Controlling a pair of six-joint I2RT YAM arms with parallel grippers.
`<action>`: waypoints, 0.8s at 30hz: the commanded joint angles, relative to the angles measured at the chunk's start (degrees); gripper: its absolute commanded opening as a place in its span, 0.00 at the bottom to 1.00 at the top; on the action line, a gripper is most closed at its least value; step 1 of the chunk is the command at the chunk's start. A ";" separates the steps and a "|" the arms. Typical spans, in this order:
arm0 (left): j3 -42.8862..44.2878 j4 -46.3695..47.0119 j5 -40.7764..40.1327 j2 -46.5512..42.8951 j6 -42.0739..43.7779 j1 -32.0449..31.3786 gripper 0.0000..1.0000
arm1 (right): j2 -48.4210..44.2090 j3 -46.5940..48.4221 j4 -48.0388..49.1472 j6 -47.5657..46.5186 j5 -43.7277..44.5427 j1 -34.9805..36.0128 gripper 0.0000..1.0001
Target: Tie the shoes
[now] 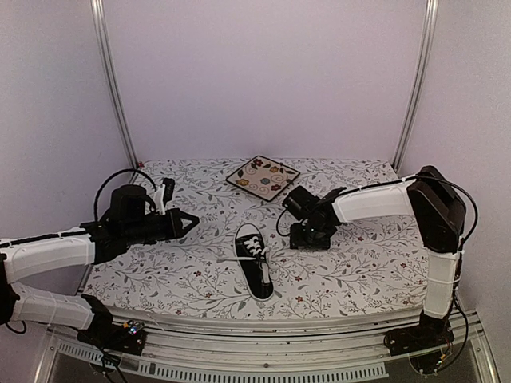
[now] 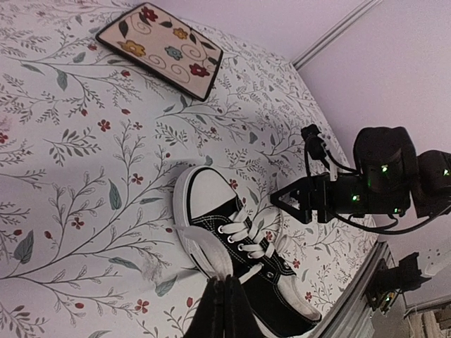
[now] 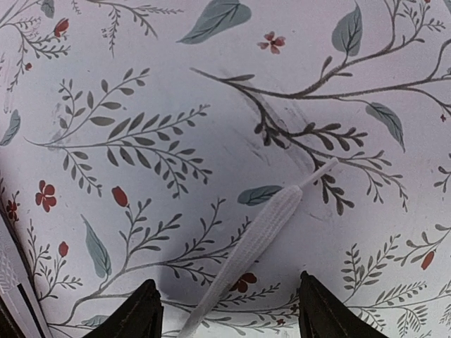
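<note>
top view first: the small black canvas low-top sneaker (image 1: 254, 271) sits around the middle of the desk, closer to the near edge, with its white toe cap aimed at the far edge. the left gripper (image 1: 190, 221) hangs off toward the left edge, apart from the shoe. the right gripper (image 1: 311, 239) is tipped down at the leaf-print tablecloth (image 1: 359, 263) just right of the toe. the square floral-patterned plate (image 1: 262, 176) is by the far edge, out of the way.

left wrist view: its dark fingers (image 2: 211, 313) are pressed together with nothing between them that i can see. the sneaker is right in front, laces threaded but loose.

right wrist view: the jaws are spread wide, and a flat white lace end (image 3: 257, 239) with its plastic tip lies on the cloth between the fingers (image 3: 137, 317).

my read is the step is grabbing that lace end. to do it well i'd drop straight down, centre the lace between the pads, close a bit back from the plastic tip so it doesn't slip out, then pull gently so the shoe doesn't drag. the left one probably needs to open and go for the other lace.

hard to tell: the second lace end shows to the left of the shoe, but the right wrist view cuts off where its lace runs back to the shoe, and from above the right fingers are too small to read.
</note>
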 commanded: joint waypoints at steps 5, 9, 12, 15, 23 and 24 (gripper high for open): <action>1.88 1.72 1.90 0.42 1.58 0.55 0.00 | 3.87 0.24 -4.23 2.83 1.28 0.24 0.43; 2.01 2.39 2.59 0.52 2.37 0.54 0.00 | 2.26 -1.69 -4.07 5.06 1.91 0.17 0.18; 3.53 3.40 4.37 2.53 3.20 0.44 0.00 | -2.55 -4.50 -2.59 6.57 2.32 0.03 0.03; 6.41 4.50 6.15 6.60 4.18 -0.26 0.00 | -7.84 -7.72 -0.35 7.15 2.29 -1.26 0.02; 17.17 9.03 14.03 21.59 7.26 -5.29 0.00 | -21.56 -12.00 8.84 0.97 -1.86 -4.73 0.02; 18.36 9.21 15.22 23.48 7.50 -5.58 0.00 | -23.06 -12.03 10.10 -0.80 -2.68 -4.76 0.02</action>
